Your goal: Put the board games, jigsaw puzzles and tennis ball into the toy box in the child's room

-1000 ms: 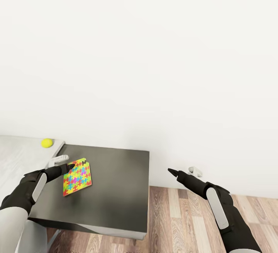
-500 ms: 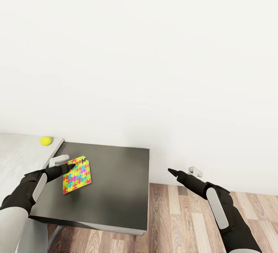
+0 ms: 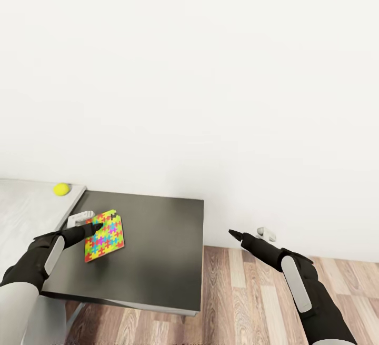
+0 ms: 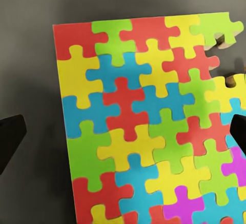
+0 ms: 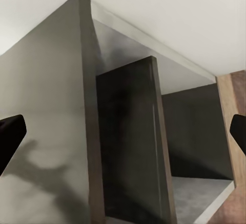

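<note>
Both pincers wide open; left pincer (image 4: pixel 123 131) over jigsaw puzzle (image 4: pixel 148 116), no grip.

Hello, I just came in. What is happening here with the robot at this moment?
The robot is working at the table. Its left gripper is open, poised over a colourful jigsaw puzzle that lies flat on the dark lower section; in the left wrist view one fingertip sits off the puzzle's left edge and the other over the puzzle. The right gripper is open and empty, held out over the wooden floor beside the table. A tennis ball rests on the pale top, near the wall.
</note>
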